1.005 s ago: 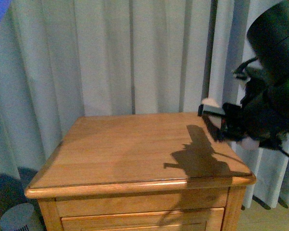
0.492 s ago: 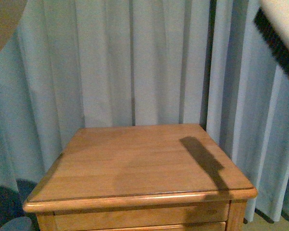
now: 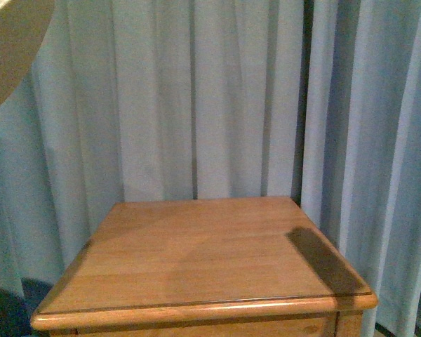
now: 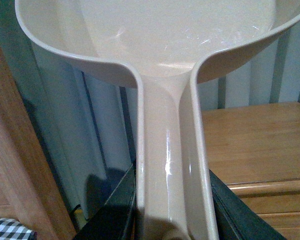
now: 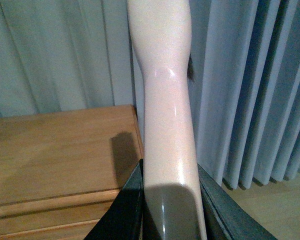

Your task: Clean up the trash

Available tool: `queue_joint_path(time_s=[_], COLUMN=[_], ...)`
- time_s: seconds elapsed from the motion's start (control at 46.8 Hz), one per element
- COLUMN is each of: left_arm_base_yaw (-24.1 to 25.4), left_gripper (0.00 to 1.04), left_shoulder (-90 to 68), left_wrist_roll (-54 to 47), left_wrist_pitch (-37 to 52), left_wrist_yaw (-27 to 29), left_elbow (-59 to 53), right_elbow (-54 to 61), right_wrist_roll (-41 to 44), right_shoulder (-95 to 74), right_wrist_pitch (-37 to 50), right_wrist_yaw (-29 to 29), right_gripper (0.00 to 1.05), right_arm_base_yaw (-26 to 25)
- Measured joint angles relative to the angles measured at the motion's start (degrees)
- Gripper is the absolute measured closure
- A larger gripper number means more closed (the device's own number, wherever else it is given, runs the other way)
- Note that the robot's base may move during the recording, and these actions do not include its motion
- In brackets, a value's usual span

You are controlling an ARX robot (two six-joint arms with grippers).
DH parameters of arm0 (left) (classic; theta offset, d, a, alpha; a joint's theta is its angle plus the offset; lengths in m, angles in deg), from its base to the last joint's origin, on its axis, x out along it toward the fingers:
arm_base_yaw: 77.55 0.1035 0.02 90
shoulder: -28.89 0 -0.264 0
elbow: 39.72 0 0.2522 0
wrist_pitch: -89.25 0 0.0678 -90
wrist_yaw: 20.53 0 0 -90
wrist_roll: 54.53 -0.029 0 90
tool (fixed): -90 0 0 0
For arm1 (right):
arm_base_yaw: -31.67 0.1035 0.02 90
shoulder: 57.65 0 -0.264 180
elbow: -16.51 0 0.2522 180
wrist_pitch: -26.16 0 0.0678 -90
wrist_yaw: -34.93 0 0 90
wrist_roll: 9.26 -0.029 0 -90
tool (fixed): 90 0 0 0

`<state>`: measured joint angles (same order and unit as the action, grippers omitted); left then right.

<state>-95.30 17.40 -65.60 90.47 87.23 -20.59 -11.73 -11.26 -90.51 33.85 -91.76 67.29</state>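
One wooden table (image 3: 196,246) stands in front of a pale blue curtain (image 3: 196,105), and one dark shadow (image 3: 323,260) lies across the near right part of its top. One beige dustpan (image 3: 7,56) shows in the front view only as a curved edge in the upper left corner, well above the table. In the left wrist view the dustpan (image 4: 155,30) fills the top of the picture. The left gripper (image 4: 174,215) is clamped on its handle, with one dark jaw pressed against each side. In the right wrist view the right gripper (image 5: 171,210) grips one brush (image 5: 165,75) the same way, its two jaws tight on the pale handle. A small dark tuft of bristles (image 5: 190,67) shows at the far end. That makes two grippers, each holding one tool, both raised off the table. One checked cloth (image 4: 10,229) shows low beside the left arm. The trash cannot be seen in any of the three views, so I cannot tell where it is.
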Motion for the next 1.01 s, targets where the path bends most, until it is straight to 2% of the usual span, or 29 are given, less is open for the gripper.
queue_joint_path(time_s=[1.005], left_arm_base_yaw=[0.09], left_gripper=[0.78], left_shoulder=[0.24], left_wrist_roll=[0.22], left_wrist_pitch=[-0.07], left_wrist_yaw=[0.02], left_elbow=[-0.26], right_elbow=[0.00], right_wrist_roll=[-0.33], right_shoulder=[-0.04], right_wrist_pitch=[-0.24], right_wrist_yaw=[-0.28], right_gripper=[0.84], right_arm_base_yaw=[-0.07])
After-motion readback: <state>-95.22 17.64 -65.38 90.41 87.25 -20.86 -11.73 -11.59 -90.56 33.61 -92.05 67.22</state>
